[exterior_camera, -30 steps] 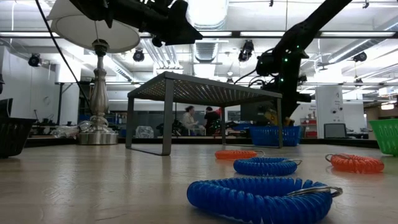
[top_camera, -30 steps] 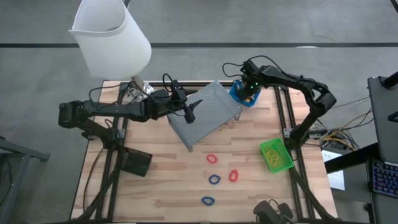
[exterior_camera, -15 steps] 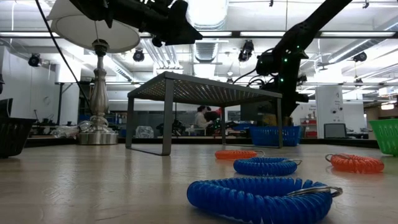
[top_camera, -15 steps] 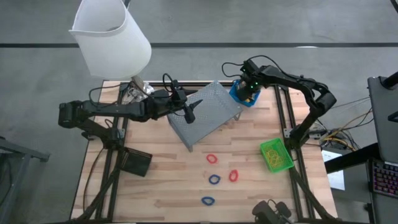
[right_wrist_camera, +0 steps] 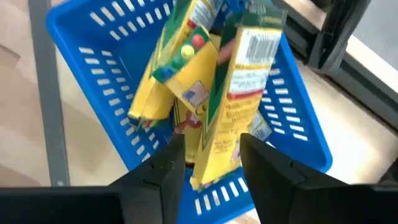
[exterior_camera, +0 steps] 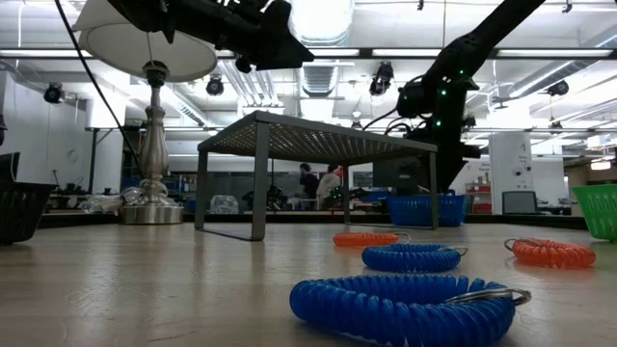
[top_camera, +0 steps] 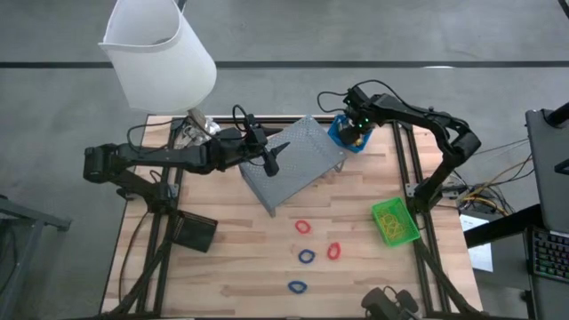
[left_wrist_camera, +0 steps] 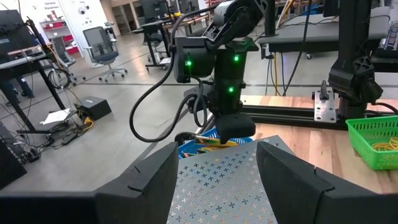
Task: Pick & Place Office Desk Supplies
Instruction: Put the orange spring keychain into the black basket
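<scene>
My right gripper (top_camera: 353,129) hangs open over the blue bin (top_camera: 345,139) at the table's far right. In the bin, several yellow boxes (right_wrist_camera: 186,81) stand tilted against each other. One of them (right_wrist_camera: 239,93) has its near end between my spread fingers (right_wrist_camera: 213,165). My left gripper (top_camera: 271,160) waits open above the grey mesh riser (top_camera: 298,169). Red loops (top_camera: 303,227) and blue loops (top_camera: 306,257) lie flat on the wood near the front. The green bin (top_camera: 394,222) stands at the right and the black bin (top_camera: 194,233) at the left.
A lamp with a white shade (top_camera: 160,53) stands on its metal base (exterior_camera: 152,207) at the far left corner. The riser's legs (exterior_camera: 260,193) rest mid-table. Bare wood lies between the black bin and the loops. People move in the room behind.
In the low view, a yellow piece that hung under my right gripper above the blue bin has dropped out of sight behind the bin's wall. Both arms have stayed where they were.
</scene>
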Controlling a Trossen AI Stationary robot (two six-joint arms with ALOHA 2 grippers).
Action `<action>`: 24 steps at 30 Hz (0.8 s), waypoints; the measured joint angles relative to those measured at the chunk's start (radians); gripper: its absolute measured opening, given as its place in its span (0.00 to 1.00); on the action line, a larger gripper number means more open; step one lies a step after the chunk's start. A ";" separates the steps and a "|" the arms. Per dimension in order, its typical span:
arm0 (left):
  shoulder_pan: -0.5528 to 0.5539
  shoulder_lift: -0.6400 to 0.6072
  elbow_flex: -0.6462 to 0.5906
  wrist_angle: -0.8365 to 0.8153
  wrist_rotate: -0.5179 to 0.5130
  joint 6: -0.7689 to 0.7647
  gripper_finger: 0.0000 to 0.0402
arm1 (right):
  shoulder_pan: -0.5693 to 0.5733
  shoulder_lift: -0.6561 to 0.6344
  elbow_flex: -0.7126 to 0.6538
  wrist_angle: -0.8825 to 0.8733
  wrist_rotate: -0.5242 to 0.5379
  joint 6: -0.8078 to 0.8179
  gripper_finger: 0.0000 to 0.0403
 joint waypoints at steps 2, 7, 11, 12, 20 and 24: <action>0.000 0.000 0.000 0.000 0.000 0.000 0.54 | 0.000 0.000 0.001 -0.009 0.000 0.002 0.39; 0.000 0.000 0.000 0.000 0.000 0.000 0.54 | 0.000 -0.002 0.037 -0.051 0.000 0.018 0.40; 0.000 0.000 0.000 0.000 0.000 0.000 0.54 | 0.000 -0.014 0.090 -0.142 0.000 0.039 0.39; 0.000 0.000 0.000 0.000 0.000 0.000 0.54 | 0.000 -0.021 0.104 -0.162 0.000 0.040 0.39; -0.001 0.000 0.000 -0.001 0.000 -0.009 0.54 | 0.040 -0.154 0.142 -0.175 0.001 0.043 0.36; -0.004 -0.005 0.000 -0.027 0.000 -0.019 0.54 | 0.086 -0.254 0.136 -0.174 0.001 0.040 0.36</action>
